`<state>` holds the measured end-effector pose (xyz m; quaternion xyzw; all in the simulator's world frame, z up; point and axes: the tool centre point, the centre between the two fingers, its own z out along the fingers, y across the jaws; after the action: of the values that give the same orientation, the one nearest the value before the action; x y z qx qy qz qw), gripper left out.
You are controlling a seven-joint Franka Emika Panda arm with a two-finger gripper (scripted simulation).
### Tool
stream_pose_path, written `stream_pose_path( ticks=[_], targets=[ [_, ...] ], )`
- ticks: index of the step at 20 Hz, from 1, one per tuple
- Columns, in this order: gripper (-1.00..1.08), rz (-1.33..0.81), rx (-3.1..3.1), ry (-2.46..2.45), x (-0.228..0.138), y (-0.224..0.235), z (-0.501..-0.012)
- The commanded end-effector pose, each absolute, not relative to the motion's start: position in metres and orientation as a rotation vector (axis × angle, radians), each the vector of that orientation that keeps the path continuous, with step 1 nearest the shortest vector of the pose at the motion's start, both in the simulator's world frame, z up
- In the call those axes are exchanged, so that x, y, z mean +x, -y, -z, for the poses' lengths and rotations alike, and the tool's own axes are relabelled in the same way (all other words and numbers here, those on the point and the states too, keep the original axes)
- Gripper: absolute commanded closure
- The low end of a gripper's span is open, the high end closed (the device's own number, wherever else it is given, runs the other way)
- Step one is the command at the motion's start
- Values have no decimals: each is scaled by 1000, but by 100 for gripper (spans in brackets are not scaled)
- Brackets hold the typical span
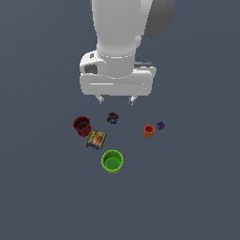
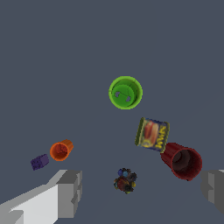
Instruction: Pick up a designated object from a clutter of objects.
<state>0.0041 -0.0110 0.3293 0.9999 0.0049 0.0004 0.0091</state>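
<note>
Now my gripper (image 1: 116, 99) hangs wide open, holding nothing — I should shift sideways over the maroon cup (image 1: 82, 125), then descend straight around its rim.

The exterior view is taken from a raised position facing the white robot arm (image 1: 123, 42), looking steeply down on the plain grey desk (image 1: 42, 197) from a moderate distance. The wrist view is taken from just behind the gripper (image 2: 140, 192), directed down at the desk at closer range. The bright green cup (image 1: 112, 161) (image 2: 125, 92) and the flat yellow-edged packet (image 1: 96, 139) (image 2: 152, 134) are shared by both views.
</note>
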Motion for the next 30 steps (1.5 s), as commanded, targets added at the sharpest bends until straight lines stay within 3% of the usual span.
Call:
stream_pose_path(
  ticks=[1,17,30],
  targets=[
    [-20,-1,3123,-15,4,11,-329],
    [-20,33,3141,-21,3,25,-302],
    [-20,1,3237,269,-24,134,-201]
  ],
)
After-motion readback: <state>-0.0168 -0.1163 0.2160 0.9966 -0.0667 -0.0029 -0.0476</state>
